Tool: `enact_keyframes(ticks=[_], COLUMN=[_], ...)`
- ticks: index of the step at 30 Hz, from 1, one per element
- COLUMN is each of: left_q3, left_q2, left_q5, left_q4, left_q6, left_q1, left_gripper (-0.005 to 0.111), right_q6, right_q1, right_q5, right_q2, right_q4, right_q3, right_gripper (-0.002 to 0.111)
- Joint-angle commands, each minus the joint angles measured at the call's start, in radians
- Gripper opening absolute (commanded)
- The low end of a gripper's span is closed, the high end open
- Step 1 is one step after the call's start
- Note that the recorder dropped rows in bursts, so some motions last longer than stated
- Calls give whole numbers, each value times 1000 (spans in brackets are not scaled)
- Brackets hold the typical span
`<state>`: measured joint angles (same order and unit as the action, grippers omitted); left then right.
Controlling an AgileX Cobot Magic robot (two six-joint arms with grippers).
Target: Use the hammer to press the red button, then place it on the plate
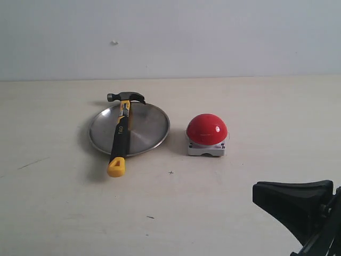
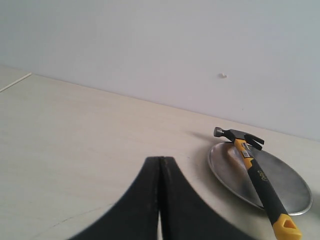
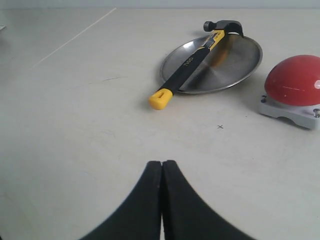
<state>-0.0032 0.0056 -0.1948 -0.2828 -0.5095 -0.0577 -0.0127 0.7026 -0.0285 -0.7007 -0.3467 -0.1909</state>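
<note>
Steel-headed, the hammer (image 1: 120,133) lies across the plate (image 1: 152,130), its head past the far rim and its yellow butt jutting over the near rim. The red button (image 1: 206,129) stands near the plate, not touching it, with nothing between them. The left gripper (image 2: 160,161) and right gripper (image 3: 162,164) are both pressed closed and empty. The pale table (image 1: 64,202) carries faint dark marks, and a plain white wall (image 1: 213,37) stands behind.

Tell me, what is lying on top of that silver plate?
The hammer lies across the plate, its dark head overhanging the far rim and its yellow butt end past the near rim. The strip of plate under the handle is hidden.
</note>
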Motion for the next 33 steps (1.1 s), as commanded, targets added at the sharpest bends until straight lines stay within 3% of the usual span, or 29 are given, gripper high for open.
enact_keyframes(ticks=[1,4,9,20,29,33], left_q3=[3,3,3,3,3,3], left_q2=[-6,-6,-6,-6,-6,-6], left_q5=[-2,-2,-2,-2,-2,-2], left_q4=[-2,-2,-2,-2,-2,-2], left_q6=[2,2,2,2,2,2], left_q1=[4,4,4,4,4,4], left_gripper=[0,0,0,0,0,0], right_q6=[-20,-120,-125,-125,-125,-125], right_q1=[1,-15,-191,-537,-714,-729], right_q5=[-18,-10,108,117,176,181], right_q2=[7,28,126,306,516,563], right_q4=[14,12,12,12,12,48], right_q3=[5,5,5,5,5,5], right_gripper=[0,0,0,0,0,0])
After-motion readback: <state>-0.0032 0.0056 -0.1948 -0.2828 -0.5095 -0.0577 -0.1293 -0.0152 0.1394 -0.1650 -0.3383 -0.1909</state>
